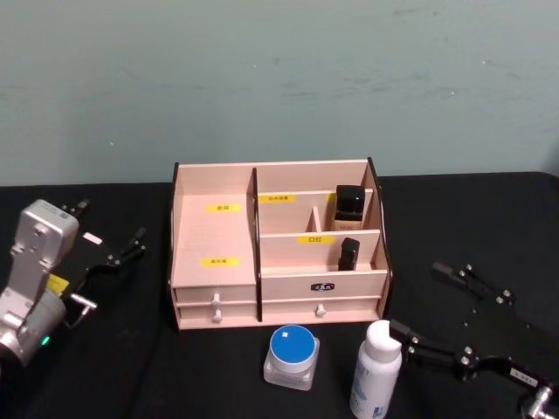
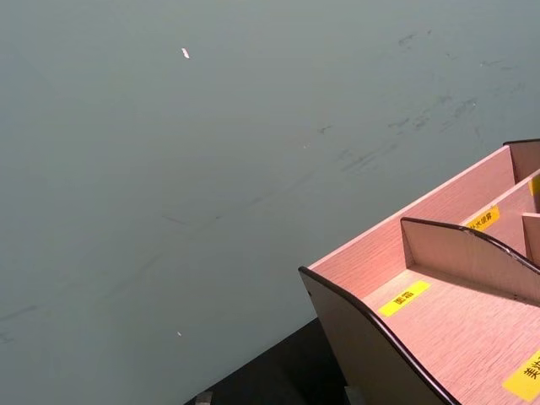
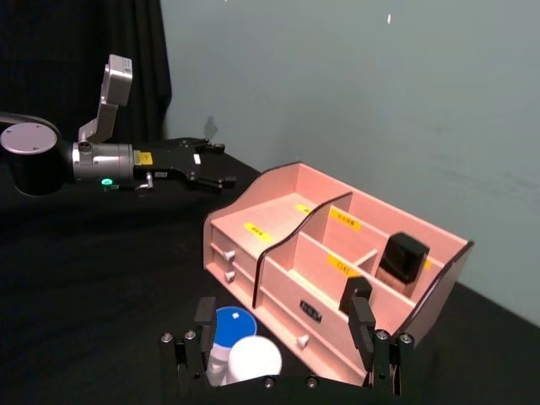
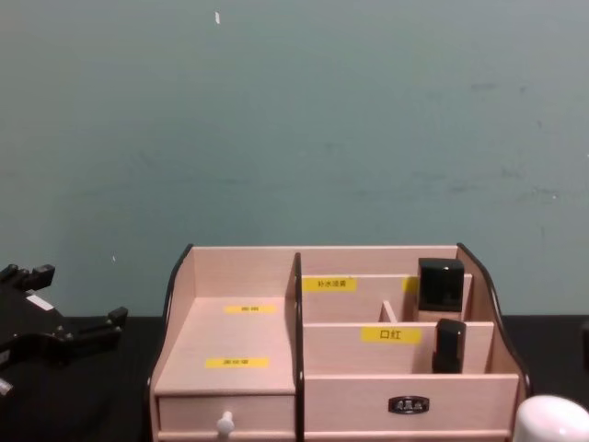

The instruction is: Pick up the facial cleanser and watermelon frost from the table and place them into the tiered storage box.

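Observation:
The tiered storage box [image 1: 214, 236] stands mid-table, light wood with yellow labels and three white-knobbed drawers. In front of it stand a white bottle with blue print [image 1: 376, 360], likely the facial cleanser, and a clear jar with a blue lid [image 1: 292, 353], likely the watermelon frost. My right gripper [image 1: 428, 305] is open at the front right, with one finger right beside the bottle's cap. In the right wrist view the cap [image 3: 253, 363] lies between the spread fingers of that gripper [image 3: 283, 319]. My left gripper [image 1: 109, 225] hovers open to the left of the box, holding nothing.
Two black cosmetic items [image 1: 349, 202] [image 1: 348, 253] stand in the box's right compartments. Its wide left tiers [image 4: 241, 341] hold nothing. Black cloth covers the table [image 1: 454, 218], and a grey-green wall rises close behind the box.

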